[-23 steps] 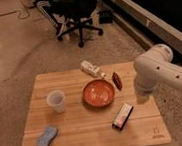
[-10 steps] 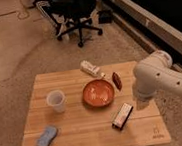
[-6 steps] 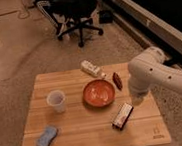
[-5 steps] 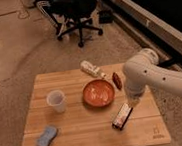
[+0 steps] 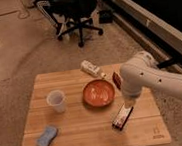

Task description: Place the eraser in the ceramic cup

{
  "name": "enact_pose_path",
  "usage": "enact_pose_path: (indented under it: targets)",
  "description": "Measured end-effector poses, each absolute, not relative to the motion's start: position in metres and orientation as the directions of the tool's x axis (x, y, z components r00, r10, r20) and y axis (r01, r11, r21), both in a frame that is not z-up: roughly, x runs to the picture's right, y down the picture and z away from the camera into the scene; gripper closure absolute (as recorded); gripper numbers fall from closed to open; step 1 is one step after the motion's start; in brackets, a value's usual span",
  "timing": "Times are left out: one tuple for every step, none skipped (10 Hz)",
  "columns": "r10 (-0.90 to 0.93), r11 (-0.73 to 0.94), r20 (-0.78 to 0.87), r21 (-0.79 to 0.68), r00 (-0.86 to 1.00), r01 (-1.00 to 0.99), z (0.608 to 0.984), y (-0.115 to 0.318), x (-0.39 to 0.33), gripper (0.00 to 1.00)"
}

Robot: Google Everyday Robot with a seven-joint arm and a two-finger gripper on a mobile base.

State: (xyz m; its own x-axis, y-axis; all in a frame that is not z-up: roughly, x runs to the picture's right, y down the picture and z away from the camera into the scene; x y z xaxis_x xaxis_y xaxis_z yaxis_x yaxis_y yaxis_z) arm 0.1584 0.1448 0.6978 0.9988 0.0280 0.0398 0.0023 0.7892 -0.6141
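The eraser, a small block with black sides and a white top, lies on the wooden table at the front right. The ceramic cup, a whitish handleless tumbler, stands upright at the left middle of the table. My white arm reaches in from the right and bends down. My gripper hangs well above the far end of the eraser. The cup is far to the left of the gripper, beyond the bowl.
An orange-red bowl sits between cup and eraser. A light-blue sponge lies at the front left. A white bottle lies at the back edge. A small reddish packet shows beside my arm. An office chair stands beyond.
My arm has swung left and lowered, bringing the gripper from right of the eraser to well above its far end. The objects on the table have not moved.
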Motion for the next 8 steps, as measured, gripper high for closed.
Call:
enact_pose_path:
  targets:
    - [0.015, 0.787, 0.052, -0.617, 0.999, 0.021, 0.697, 0.146, 0.149, 0.55]
    - [0.009, 0.799, 0.051, -0.601, 0.999, 0.023, 0.695, 0.146, 0.145, 0.55]
    - [0.016, 0.818, 0.044, -0.575, 0.999, 0.012, 0.696, 0.149, 0.150, 0.55]
    - [0.028, 0.821, 0.034, -0.571, 0.999, -0.003, 0.700, 0.150, 0.154, 0.55]
    - [0.049, 0.809, 0.018, -0.587, 0.999, -0.029, 0.709, 0.148, 0.160, 0.55]
    - [0.054, 0.804, 0.012, -0.594, 0.998, -0.037, 0.715, 0.150, 0.170, 0.55]
    - [0.044, 0.803, 0.013, -0.596, 0.999, -0.028, 0.714, 0.154, 0.175, 0.55]
    - [0.047, 0.824, 0.020, -0.566, 0.999, -0.027, 0.710, 0.150, 0.165, 0.55]
